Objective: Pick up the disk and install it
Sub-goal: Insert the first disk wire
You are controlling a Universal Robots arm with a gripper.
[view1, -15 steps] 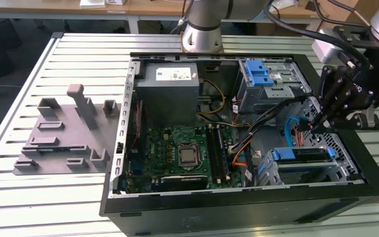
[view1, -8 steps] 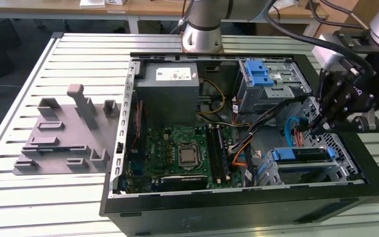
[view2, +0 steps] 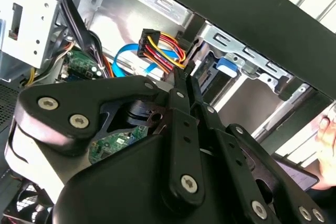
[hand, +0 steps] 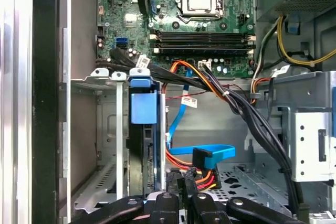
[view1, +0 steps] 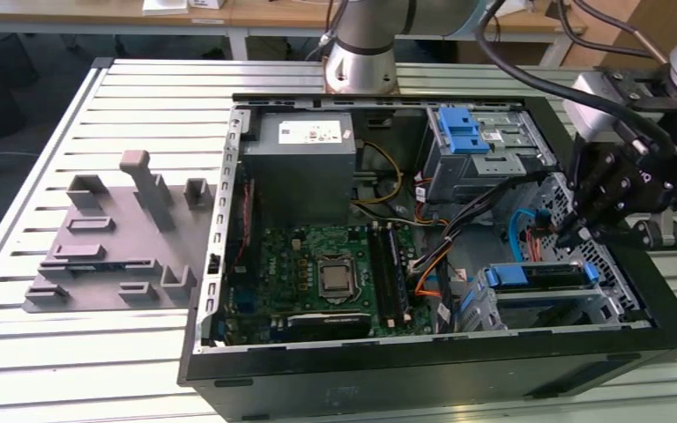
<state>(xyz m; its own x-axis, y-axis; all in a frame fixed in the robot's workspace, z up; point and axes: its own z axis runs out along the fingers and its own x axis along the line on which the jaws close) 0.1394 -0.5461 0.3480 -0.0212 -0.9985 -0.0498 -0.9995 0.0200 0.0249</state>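
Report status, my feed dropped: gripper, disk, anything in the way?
Gripper shut, inside case beside drive cage. Disk slotted in cage. Cable connector right by gripper.

Inside the computer case [view1: 433, 357], black cables [hand: 247, 114] and a blue ribbon cable [hand: 210, 155] cross the gap beside the drive cage [view1: 550, 295], hemming in the gripper [view1: 580, 236].

No print can be read; lettering on the white sticker [view1: 313, 134] of the grey metal box [view1: 300, 176] is too small.
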